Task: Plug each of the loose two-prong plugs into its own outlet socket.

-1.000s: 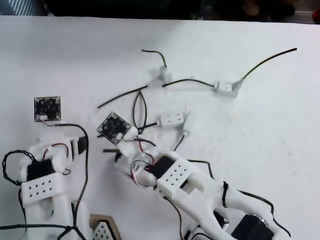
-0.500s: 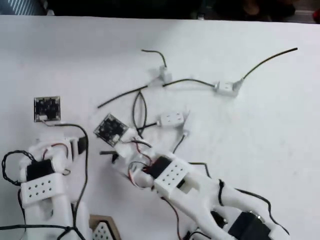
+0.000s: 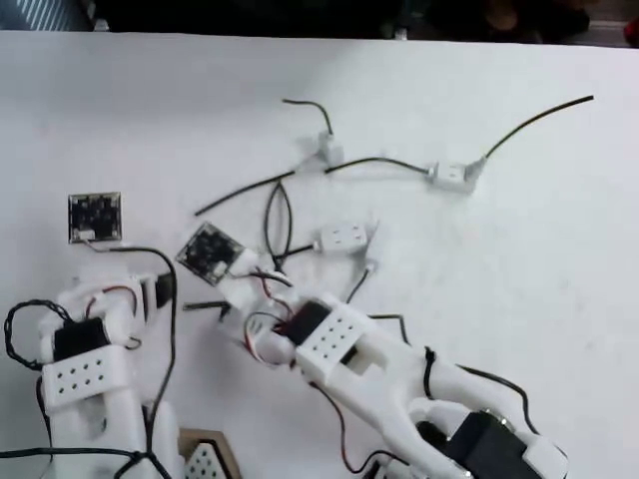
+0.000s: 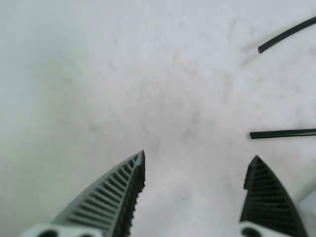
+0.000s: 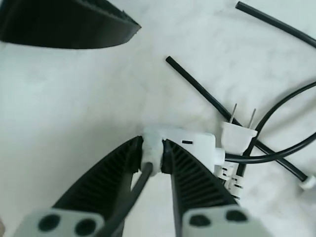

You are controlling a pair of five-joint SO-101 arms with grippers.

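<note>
The left gripper (image 4: pixel 197 158) hangs over bare table (image 4: pixel 98 74), its jaws wide apart. The right gripper (image 5: pixel 152 148) is clamped on a white plug (image 5: pixel 150 158), whose front touches a white socket block (image 5: pixel 197 143). Just beside the block lies a loose two-prong plug (image 5: pixel 238 136), prongs free, among black cables (image 5: pixel 193 84). Farther out, another socket (image 3: pixel 344 237) rests on the table.

The table (image 3: pixel 559 299) is plain white. The cords (image 3: pixel 539 117) are black; the plug (image 5: pixel 238 136) and outlet socket (image 5: pixel 190 143) are white. A square card (image 3: pixel 95 218) at nine o'clock and a second card (image 3: pixel 208 251) near centre bear black-and-white speckle. The left gripper (image 4: pixel 197 163) has ribbed fingers (image 4: pixel 121 195), one grey, one black.
</note>
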